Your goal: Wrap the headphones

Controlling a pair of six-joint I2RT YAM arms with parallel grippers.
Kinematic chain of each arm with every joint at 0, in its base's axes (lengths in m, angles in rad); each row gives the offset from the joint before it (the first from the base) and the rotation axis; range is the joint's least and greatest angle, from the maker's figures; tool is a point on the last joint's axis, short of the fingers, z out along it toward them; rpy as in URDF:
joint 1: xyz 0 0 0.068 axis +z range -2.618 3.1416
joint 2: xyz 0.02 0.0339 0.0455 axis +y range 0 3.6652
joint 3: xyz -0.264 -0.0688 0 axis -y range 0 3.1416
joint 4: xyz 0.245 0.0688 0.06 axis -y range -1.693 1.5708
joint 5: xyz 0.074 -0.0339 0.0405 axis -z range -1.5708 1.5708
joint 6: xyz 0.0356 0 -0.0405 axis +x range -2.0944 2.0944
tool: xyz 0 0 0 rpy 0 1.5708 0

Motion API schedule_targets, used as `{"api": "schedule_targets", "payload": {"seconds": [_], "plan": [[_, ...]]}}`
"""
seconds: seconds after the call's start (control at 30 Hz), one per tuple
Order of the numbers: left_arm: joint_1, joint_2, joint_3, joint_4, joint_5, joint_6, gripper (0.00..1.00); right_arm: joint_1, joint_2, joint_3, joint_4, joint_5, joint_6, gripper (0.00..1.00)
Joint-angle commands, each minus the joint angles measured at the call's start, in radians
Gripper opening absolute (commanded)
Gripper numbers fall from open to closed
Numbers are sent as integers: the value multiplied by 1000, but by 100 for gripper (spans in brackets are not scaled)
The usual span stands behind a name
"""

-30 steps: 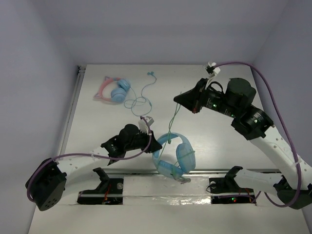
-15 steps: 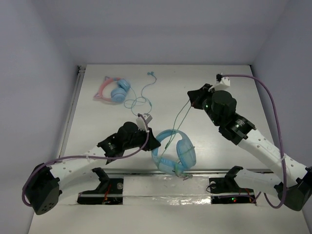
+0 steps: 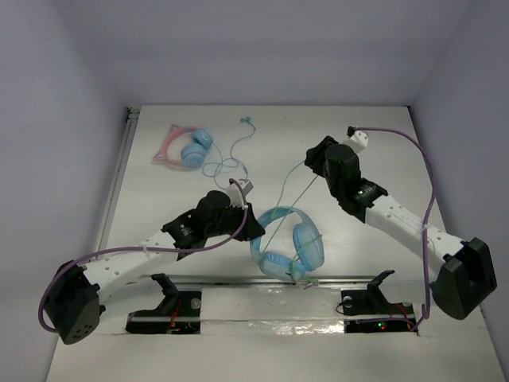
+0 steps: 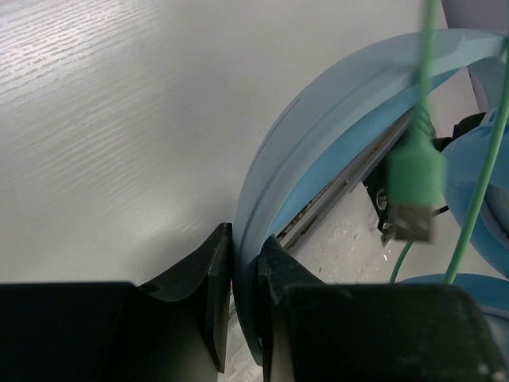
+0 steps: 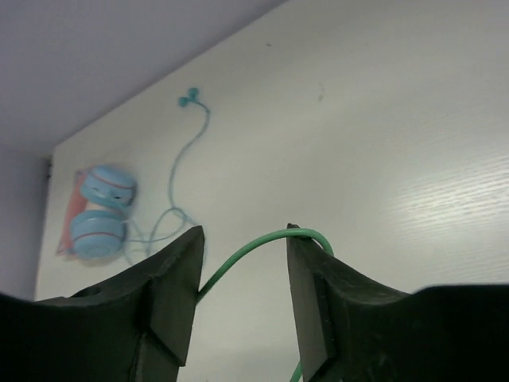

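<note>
The light-blue headphones (image 3: 288,243) stand on edge near the table's front rail. My left gripper (image 3: 253,231) is shut on their blue headband (image 4: 318,143), which runs up between the two black fingers (image 4: 211,263). The green cable (image 3: 285,197) rises from the headphones to my right gripper (image 3: 312,161), and its green plug (image 4: 413,183) hangs in front of a cup. My right gripper (image 5: 242,239) is open. The cable (image 5: 254,248) arcs loosely across the gap and hooks over the tip of the right finger (image 5: 306,270).
Small pink-banded cat-ear headphones (image 3: 187,147) lie at the back left, with thin teal earbuds (image 3: 231,155) trailing beside them. Both show far off in the right wrist view, the cat-ear pair (image 5: 99,215) and the earbuds (image 5: 191,97). A metal rail (image 3: 238,280) edges the near side.
My right arm swung down and in toward the table, and its gripper opened, leaving the cable loose between the fingers. The left gripper and headphones rose slightly.
</note>
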Motion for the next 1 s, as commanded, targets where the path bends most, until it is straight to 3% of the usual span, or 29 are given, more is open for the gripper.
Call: {"api": "schedule_targets", "payload": {"seconds": [0.0, 0.27, 0.43, 0.53, 0.6, 0.63, 0.7, 0.77, 0.83, 0.87, 0.9, 0.93, 0.97], "plan": [[-8, -10, 80, 37, 60, -18, 0, -81, 35, -48, 104, -14, 64, 53], [-8, -22, 142, 28, 97, -23, 0, -204, 126, -59, 92, -131, 73, 64], [-8, -35, 199, -29, 22, -21, 0, -204, 105, -88, 104, -156, 53, 65], [-8, -10, 262, -122, -76, 0, 0, -204, 54, -102, 135, -282, 3, 63], [-8, 11, 331, -223, -129, 34, 0, -204, 8, -134, 228, -368, -63, 49], [-8, 30, 349, -250, -141, 66, 0, -204, -10, -148, 256, -465, -87, 37], [-8, 45, 411, -334, -160, 92, 0, -204, -35, -163, 314, -597, -164, 3], [-8, 51, 469, -374, -157, 124, 0, -204, -24, -177, 363, -799, -221, 0], [-8, 48, 510, -432, -129, 144, 0, -214, 0, -185, 453, -992, -243, 0], [-8, 47, 552, -455, -125, 161, 0, -224, 18, -189, 490, -1069, -255, 5], [-8, 42, 566, -472, -112, 167, 0, -235, 66, -194, 573, -1161, -253, 22], [-8, 27, 576, -480, -77, 171, 0, -246, 97, -192, 611, -1323, -243, 32], [-8, 22, 602, -485, -62, 171, 0, -246, 124, -183, 641, -1390, -232, 42]]}}
